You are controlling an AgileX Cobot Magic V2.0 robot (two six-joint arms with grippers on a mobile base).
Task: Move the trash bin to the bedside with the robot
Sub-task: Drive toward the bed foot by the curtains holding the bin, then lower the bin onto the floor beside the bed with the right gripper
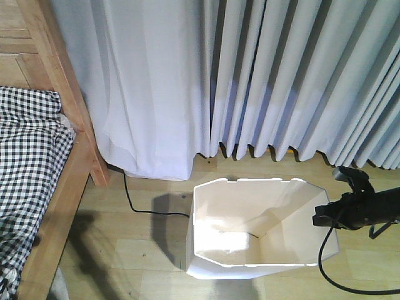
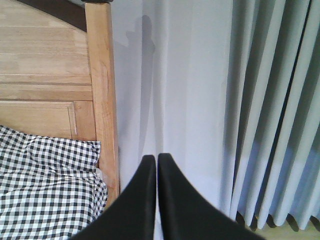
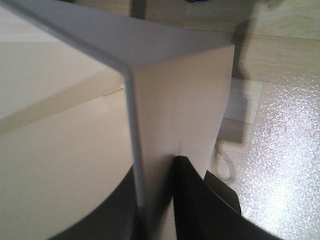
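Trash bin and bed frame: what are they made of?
The trash bin looks like thin white plastic, smooth, with crisp facets and a thin rim. The bed frame looks like light brown wood, probably varnished: grain lines and joined planks show.

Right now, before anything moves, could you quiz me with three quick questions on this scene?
1. True or false: the right claw pinches the wall of the trash bin, one finger inside, one outside.
2. In the front view, the bed lies on which side of the bin: A) left, B) right, C) behind it?
3. Fill in: the fingers of the left claw are ____.
Key: 1 true; 2 A; 3 closed.
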